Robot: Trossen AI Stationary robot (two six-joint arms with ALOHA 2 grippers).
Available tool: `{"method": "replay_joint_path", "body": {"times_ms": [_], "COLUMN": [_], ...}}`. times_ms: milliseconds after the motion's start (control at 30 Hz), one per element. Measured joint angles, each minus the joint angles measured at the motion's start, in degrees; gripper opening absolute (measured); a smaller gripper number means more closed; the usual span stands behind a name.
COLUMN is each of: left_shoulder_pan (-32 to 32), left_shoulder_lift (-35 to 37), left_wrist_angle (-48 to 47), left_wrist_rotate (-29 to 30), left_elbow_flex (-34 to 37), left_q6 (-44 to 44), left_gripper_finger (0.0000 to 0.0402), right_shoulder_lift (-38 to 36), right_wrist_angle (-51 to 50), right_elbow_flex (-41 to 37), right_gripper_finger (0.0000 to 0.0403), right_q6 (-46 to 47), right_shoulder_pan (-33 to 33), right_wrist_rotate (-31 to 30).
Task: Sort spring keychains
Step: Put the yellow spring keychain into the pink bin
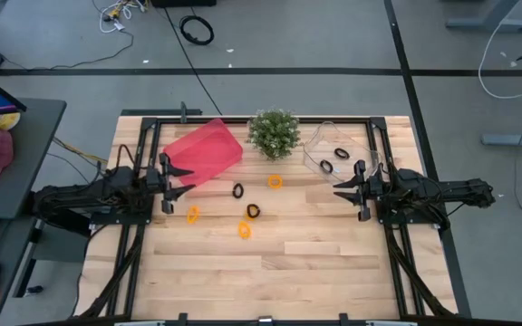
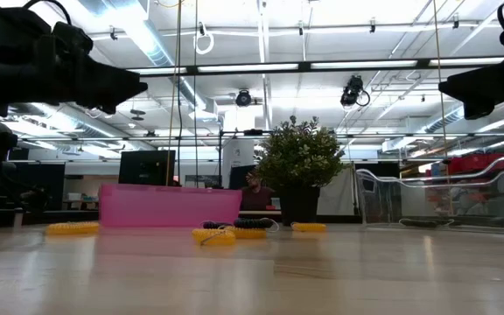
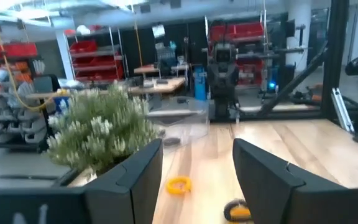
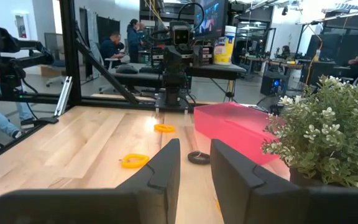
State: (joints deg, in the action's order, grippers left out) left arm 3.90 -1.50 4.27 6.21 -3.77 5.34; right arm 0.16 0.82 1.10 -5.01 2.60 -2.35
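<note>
Orange and black coiled spring keychains lie scattered on the pale wooden bench [image 1: 315,254], and taking the small green potted plant [image 1: 274,133] at the back middle as the landmark, the sorting looks only partly done. Just right of the plant sits a clear plastic bin [image 1: 319,145] with two black coiled keychains inside [image 1: 341,153] [image 1: 326,167]. Just left of the plant is a pink translucent bin [image 1: 205,152], and no orange loop can be made out in it. Still loose on the bench in front of the plant are an orange keychain closest to it [image 1: 275,181], a black keychain a little to the left [image 1: 237,191], another black one farther forward [image 1: 253,211] with an orange one under it, an orange one beside that [image 1: 244,230], and an orange one off to the left [image 1: 193,215]. So by the look of things two blacks are sorted and six loops remain, four orange and two black. Neither arm carries anything: the left gripper [image 1: 172,177] hovers in front of the pink bin, left of the plant, its jaws spread wide and empty, and the right gripper [image 1: 350,188] hangs in front of the clear bin, right of the plant, its jaws narrowly parted with nothing between them. A sensible next step would be for one arm to come down on the loop nearest it.
</note>
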Motion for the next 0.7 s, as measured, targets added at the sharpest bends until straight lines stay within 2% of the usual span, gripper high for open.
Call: {"method": "replay_joint_path", "body": {"times_ms": [133, 333, 433, 567, 700], "left_shoulder_pan": [0.0, 0.0, 0.0, 0.0, -2.4], "left_shoulder_lift": [0.0, 0.0, 0.0, -0.3, -4.1], "left_wrist_angle": [9.9, 24.4, 29.8, 28.5, 22.5], "left_wrist_rotate": [-1.1, -8.0, -14.3, -24.2, -32.3], "left_elbow_flex": [0.0, 0.0, -0.1, -4.1, -10.0], "left_q6": [-0.2, -2.1, -5.2, -8.2, -10.3], "left_gripper_finger": [0.02, 0.02, 0.02, 0.02, 0.02], "right_shoulder_lift": [0.0, 0.0, 0.0, 0.0, 0.0], "right_wrist_angle": [0.0, 0.0, 0.0, 0.0, 0.0], "right_elbow_flex": [0.0, 0.0, 0.0, 0.0, 0.0], "right_gripper_finger": [0.0093, 0.0093, 0.0093, 0.0093, 0.0093], "right_q6": [0.0, 0.0, 0.0, 0.0, 0.0], "right_shoulder_pan": [0.0, 0.0, 0.0, 0.0, 0.0], "right_wrist_rotate": [0.0, 0.0, 0.0, 0.0, 0.0]}}
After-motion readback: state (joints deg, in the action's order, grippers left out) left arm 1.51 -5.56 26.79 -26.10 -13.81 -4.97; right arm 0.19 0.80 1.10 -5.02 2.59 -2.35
